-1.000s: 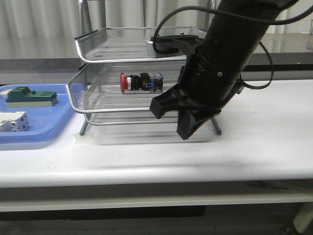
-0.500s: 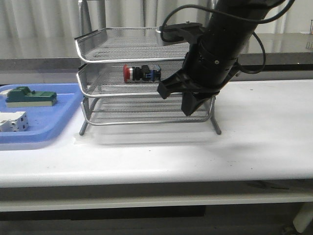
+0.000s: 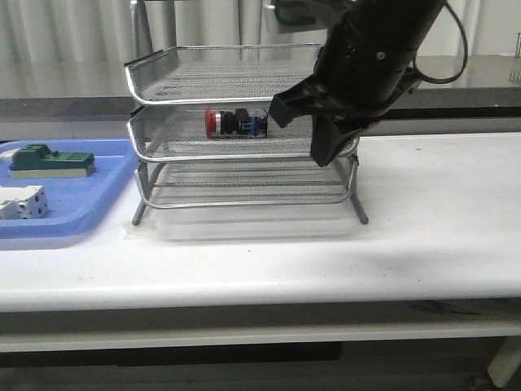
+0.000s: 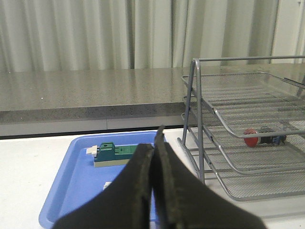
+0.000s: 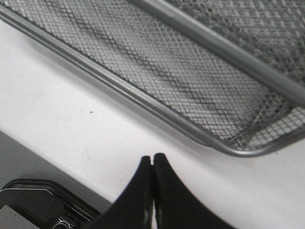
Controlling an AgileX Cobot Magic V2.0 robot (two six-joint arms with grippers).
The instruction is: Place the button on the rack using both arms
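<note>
Red-capped cylindrical button [image 3: 235,122] lies in silver wire-mesh rack [image 3: 175,61]

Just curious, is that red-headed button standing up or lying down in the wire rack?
Lying on its side: the button rests in the rack's middle tray, red head pointing left.

Right arm [image 3: 376,57]: bulky matte-black cylinder, ribbed collar rings showing, small pale screw heads glinting, black cable looping off at 3 o'clock. Gripper fingers [image 5: 152,191] are tapering to slim black wedges.
</note>
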